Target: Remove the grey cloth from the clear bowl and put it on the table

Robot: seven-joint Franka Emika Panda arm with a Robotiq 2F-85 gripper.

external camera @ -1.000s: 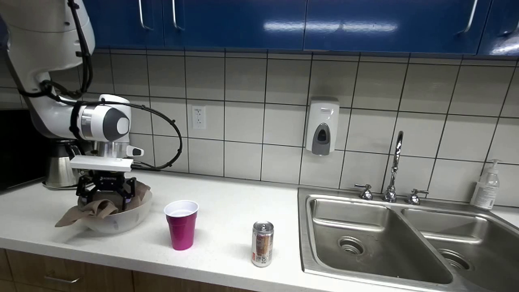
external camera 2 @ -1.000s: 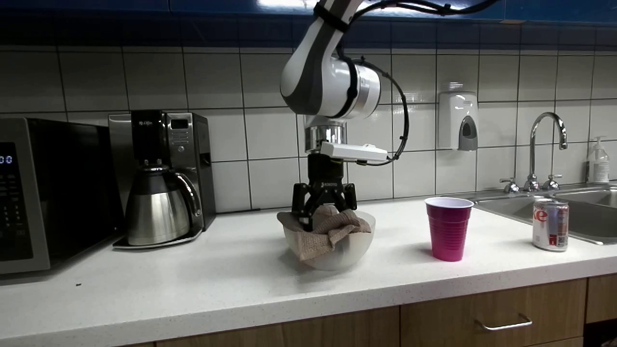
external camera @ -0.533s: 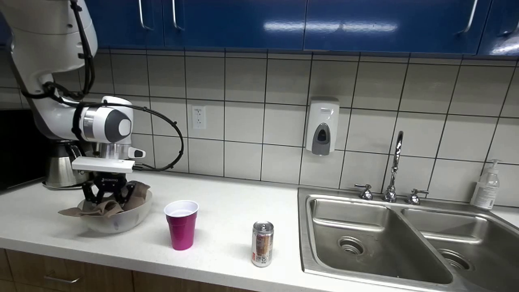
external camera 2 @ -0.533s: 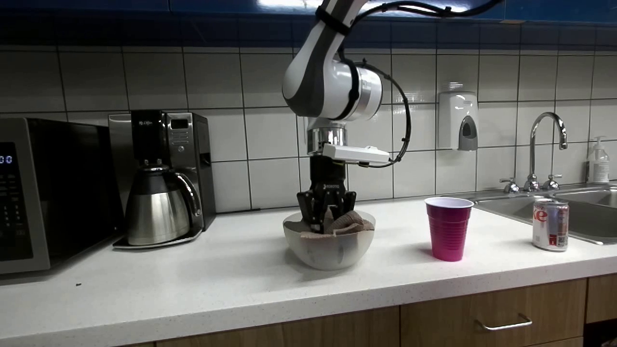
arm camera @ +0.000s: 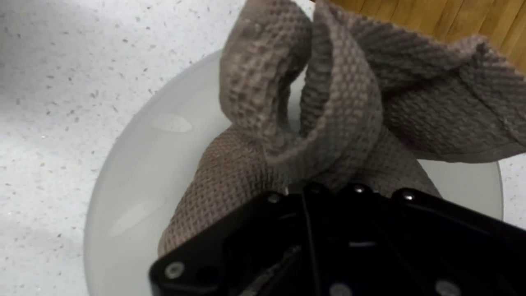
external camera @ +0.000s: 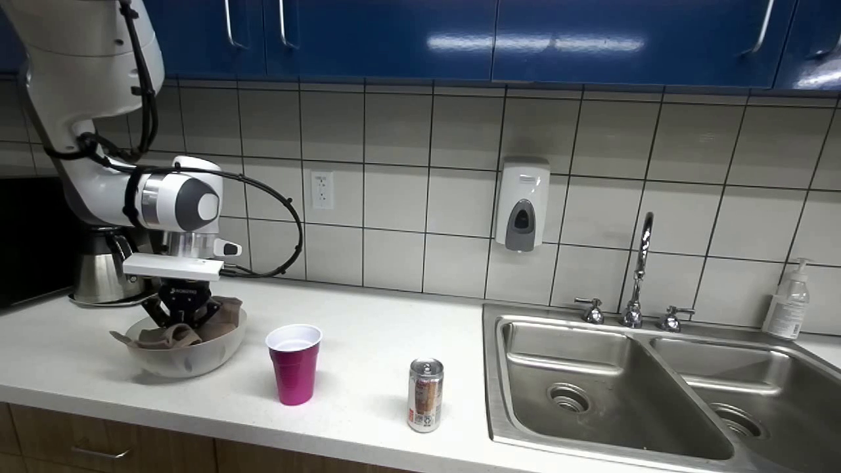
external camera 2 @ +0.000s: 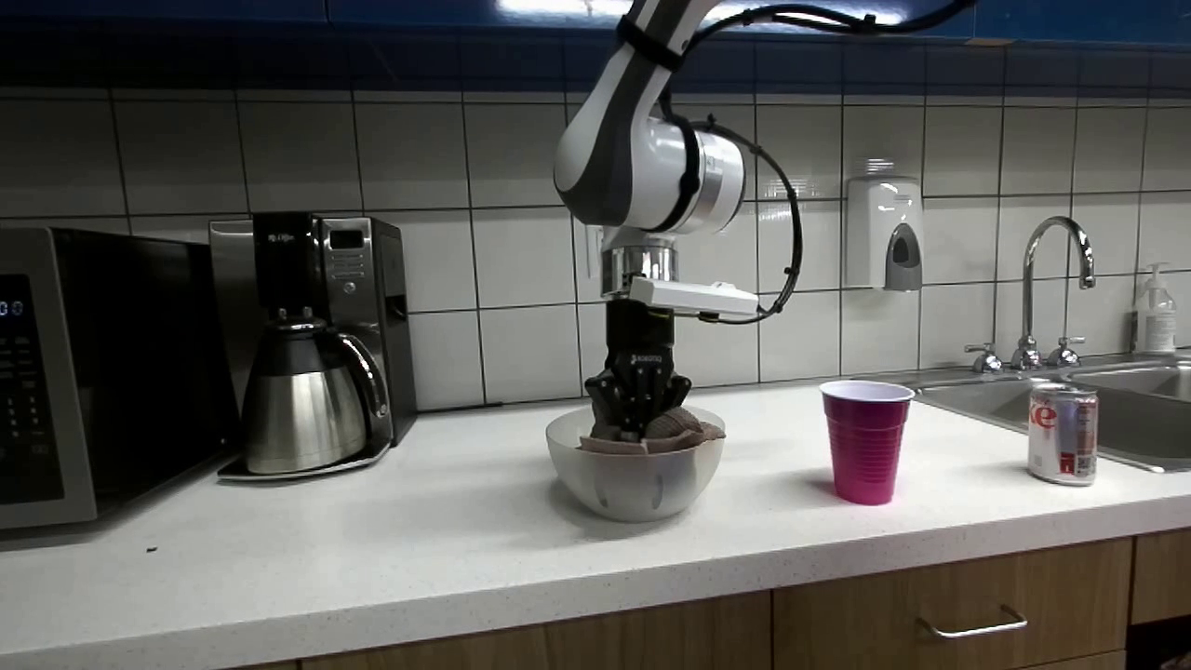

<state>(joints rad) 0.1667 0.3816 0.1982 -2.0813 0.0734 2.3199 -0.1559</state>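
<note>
1. Grey cloth [arm camera: 242, 172], brownish in the wrist view, lies bunched inside the clear bowl [arm camera: 131, 176], one corner jutting past the rim.
2. Claw [external camera 2: 633, 434]: its fingers stood apart a second ago; they are now drawn together and, I judge, pinch a fold of the cloth.
3. Bowl: standing on the desk [external camera 2: 419, 549], with no shift that I can see. The flap that hung over its outer wall has been gathered upward, so I take the grasp as made, with lifting and laying down to follow. I should raise slowly, lest the bowl tip along with the cloth.
4. Magenta cup [external camera 2: 865, 451] and drink can [external camera 2: 1063, 437]: upright, farther along the desk, unchanged.
</note>
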